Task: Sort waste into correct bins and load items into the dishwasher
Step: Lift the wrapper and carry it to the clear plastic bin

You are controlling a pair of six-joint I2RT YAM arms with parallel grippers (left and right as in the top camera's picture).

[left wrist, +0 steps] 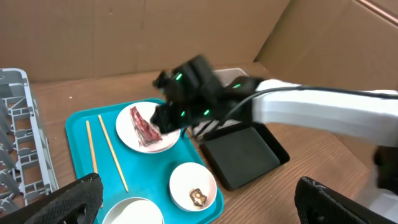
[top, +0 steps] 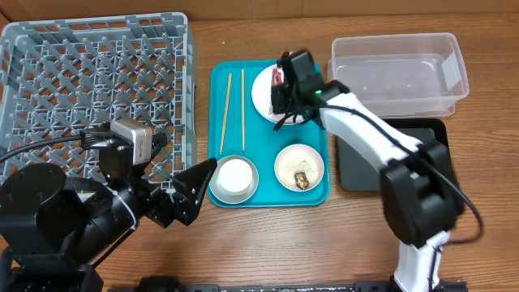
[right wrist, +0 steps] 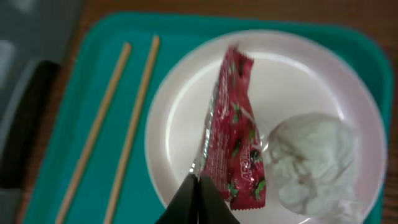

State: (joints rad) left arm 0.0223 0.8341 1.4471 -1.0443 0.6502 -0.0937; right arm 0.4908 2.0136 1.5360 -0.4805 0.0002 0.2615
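While the left end effector (left wrist: 200,208) gapes empty, the right (right wrist: 198,198) is shut above the wrapper (right wrist: 236,137).

Right tool (right wrist: 198,194) empty; red wrapper (right wrist: 235,130), tissue (right wrist: 314,160) beside, on white plate (right wrist: 179,112); chopsticks (right wrist: 132,124) on teal tray (right wrist: 186,23).

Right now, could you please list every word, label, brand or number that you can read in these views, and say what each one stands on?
No text can be read in any view.
Red wrapper on the white plate: green and white print, too blurred to read.
Teal tray, dish rack, clear bin: no lettering visible.
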